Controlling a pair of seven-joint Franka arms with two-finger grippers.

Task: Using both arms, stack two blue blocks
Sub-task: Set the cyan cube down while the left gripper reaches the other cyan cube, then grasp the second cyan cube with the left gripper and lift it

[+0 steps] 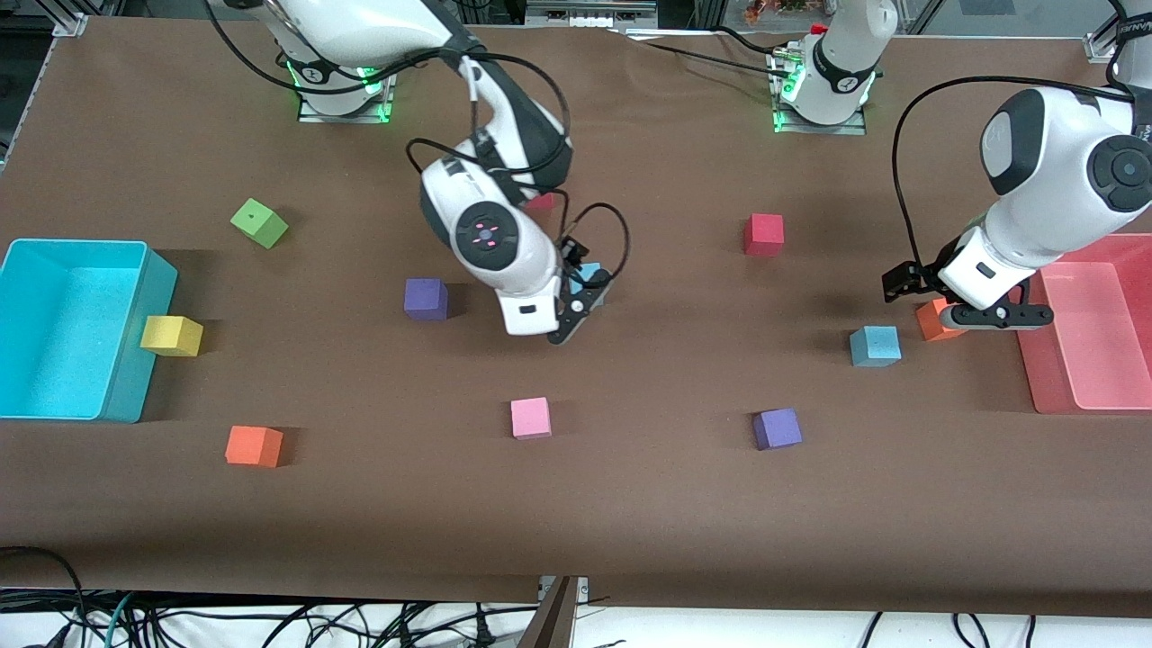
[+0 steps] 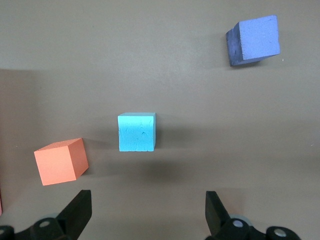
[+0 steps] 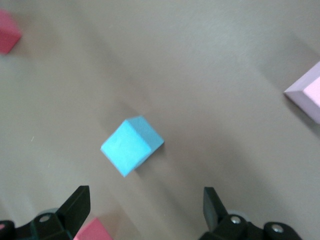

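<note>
The right gripper (image 3: pixel 145 212) hangs wide open over one blue block (image 3: pixel 132 146), holding nothing. The left gripper (image 2: pixel 148 215) is open too, over the table near the other blue block (image 2: pixel 136 131), with an orange block (image 2: pixel 61 161) beside it.

sky-blue blocks (image 1: pixel 875 346) (image 1: pixel 589 272), cyan bin (image 1: pixel 126 360), brown table (image 1: pixel 630 504)
</note>
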